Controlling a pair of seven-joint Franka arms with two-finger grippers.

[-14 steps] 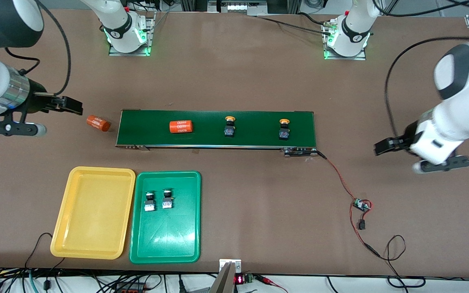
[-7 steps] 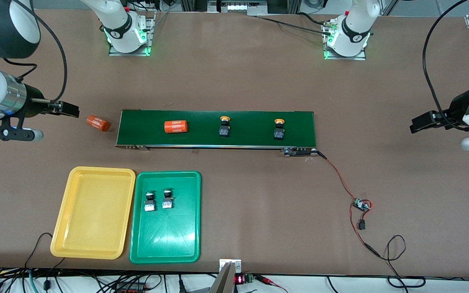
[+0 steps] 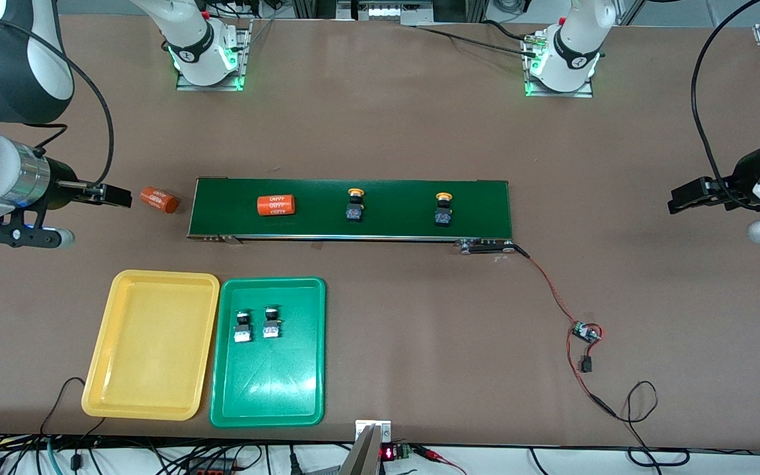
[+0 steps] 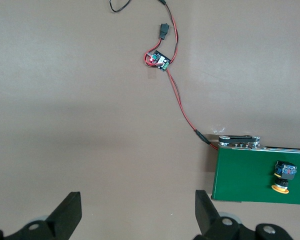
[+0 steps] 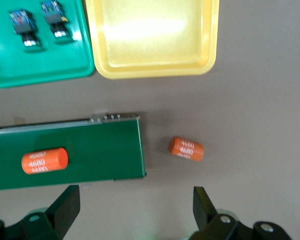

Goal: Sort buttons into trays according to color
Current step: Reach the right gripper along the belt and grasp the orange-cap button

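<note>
Right gripper (image 3: pixel 118 196) hangs over bare table at the right arm's end, just off the conveyor belt (image 3: pixel 350 208), forearm pointing steeply down at the table; its fingers (image 5: pixel 65 207) are spread wide with nothing between them. In the right wrist view the camera looks down on the belt end, one orange 4680 cylinder (image 5: pixel 186 148) lying on the table just beside the belt, and a second orange cylinder (image 5: pixel 44 160) lying on the belt. Left gripper (image 3: pixel 683 197) is over bare table at the left arm's end, well apart from the belt, forearm also pointing steeply down at the table; fingers (image 4: pixel 70 212) spread, empty. Left wrist view shows the belt's other end, the red wire (image 4: pixel 182 107) running to a small circuit board (image 4: pixel 158 60), and one yellow-capped button (image 4: pixel 283 175) on the belt. On the belt: two yellow-orange buttons, one (image 3: pixel 353 205) near the middle and one (image 3: pixel 443 210) toward the left arm's end, both lying on their sides with caps pointing away from the front camera. Trays sit side by side nearer the front camera than the belt, toward the right arm's end: yellow tray (image 3: pixel 156 396) holds nothing, green tray (image 3: pixel 268 389) touches or nearly touches it along one long rim. Two green buttons (image 3: pixel 242 326) (image 3: pixel 271 323) lie next to each other in the green tray, in its half closer to the belt.
</note>
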